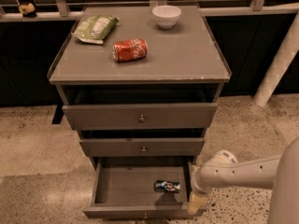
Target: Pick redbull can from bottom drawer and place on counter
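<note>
Here, the small slim blue-and-silver redbull can point(167, 186) lies on its side in the open, deep grey-brown bottom drawer point(126, 186), near its right wall. My pale gripper point(195, 203) hangs just outside the drawer's right front corner; clenched or released, I cannot tell.

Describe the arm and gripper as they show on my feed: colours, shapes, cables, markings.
The arm is a smooth off-white tube, swelling into a rounded joint with a domed cap. Below it the gripper, at the right front corner of the open bottom drawer, is a tapered, pale cream-yellow piece. No cables or markings show.
</note>
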Motion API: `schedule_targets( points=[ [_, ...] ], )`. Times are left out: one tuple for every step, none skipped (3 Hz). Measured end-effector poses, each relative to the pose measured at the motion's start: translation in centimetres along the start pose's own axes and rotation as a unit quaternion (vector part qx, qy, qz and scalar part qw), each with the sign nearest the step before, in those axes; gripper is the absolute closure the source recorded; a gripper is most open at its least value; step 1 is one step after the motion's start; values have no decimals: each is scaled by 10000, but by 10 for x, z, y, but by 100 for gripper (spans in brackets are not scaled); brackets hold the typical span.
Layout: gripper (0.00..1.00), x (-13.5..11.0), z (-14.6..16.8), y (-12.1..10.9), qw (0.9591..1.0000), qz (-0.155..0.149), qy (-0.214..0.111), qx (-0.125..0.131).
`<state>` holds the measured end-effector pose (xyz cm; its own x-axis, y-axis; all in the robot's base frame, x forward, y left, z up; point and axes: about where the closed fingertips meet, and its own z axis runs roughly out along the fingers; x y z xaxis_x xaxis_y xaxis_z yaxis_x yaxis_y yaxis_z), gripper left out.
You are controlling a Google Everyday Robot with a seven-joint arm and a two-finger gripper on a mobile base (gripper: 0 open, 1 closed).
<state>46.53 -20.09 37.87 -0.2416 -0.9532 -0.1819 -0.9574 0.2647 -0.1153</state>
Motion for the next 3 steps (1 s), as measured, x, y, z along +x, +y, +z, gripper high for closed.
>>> schedule_targets(
  points=[
    [0,0,0,0,10000,4,3,-6],
    [0,-4,11,-5,9999,-74,-98,29],
    [0,-17,25,-14,9986,-407,-270,200]
  ],
)
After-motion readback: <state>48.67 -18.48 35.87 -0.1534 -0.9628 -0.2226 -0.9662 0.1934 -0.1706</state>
